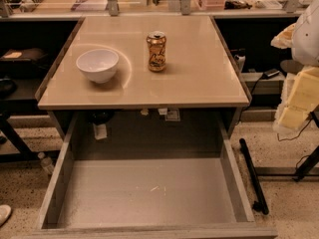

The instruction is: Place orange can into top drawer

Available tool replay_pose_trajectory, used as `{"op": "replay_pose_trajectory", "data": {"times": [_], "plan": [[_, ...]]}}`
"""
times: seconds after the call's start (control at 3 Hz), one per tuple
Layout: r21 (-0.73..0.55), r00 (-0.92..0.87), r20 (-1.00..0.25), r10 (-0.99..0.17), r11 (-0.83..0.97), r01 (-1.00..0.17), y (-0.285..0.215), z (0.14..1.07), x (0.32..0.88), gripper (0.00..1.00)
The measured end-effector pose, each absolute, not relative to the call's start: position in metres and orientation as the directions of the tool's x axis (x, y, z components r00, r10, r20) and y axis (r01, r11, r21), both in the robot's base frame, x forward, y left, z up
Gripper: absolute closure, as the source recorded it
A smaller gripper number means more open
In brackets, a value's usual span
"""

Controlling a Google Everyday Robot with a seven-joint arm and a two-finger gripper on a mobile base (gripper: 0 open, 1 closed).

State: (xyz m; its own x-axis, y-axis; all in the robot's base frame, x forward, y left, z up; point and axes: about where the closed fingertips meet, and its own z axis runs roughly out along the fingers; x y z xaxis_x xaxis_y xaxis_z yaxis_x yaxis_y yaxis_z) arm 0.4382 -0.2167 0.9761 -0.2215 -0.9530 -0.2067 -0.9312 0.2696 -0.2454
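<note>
Standing upright on the beige tabletop (199,78), the orange can (156,51) sits near the middle, well in from both side edges, with open surface between it and the front edge. There is room around the can on every side. The nearest thing is a white bowl (97,64), left of the can and slightly nearer the front, apart from it. Below the can, past the tabletop's front edge, the top drawer (149,193) is pulled out, showing a scuffed grey bottom between low side walls. The gripper is at the right edge of the view, well to the right of the can, and is spread open. Dark script runs down the can's side, too small to read.
</note>
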Motion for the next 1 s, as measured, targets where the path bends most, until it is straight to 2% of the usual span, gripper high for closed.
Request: {"op": "replay_pose_trajectory", "data": {"times": [0.33,1.0], "plan": [[-0.253,-0.216,-0.216,-0.952,0.268,-0.930,-0.215,0.978,0.442,0.00],[-0.321,-0.075,-0.450,-0.890,0.239,-0.917,-0.174,0.988,0.526,0.00]]}}
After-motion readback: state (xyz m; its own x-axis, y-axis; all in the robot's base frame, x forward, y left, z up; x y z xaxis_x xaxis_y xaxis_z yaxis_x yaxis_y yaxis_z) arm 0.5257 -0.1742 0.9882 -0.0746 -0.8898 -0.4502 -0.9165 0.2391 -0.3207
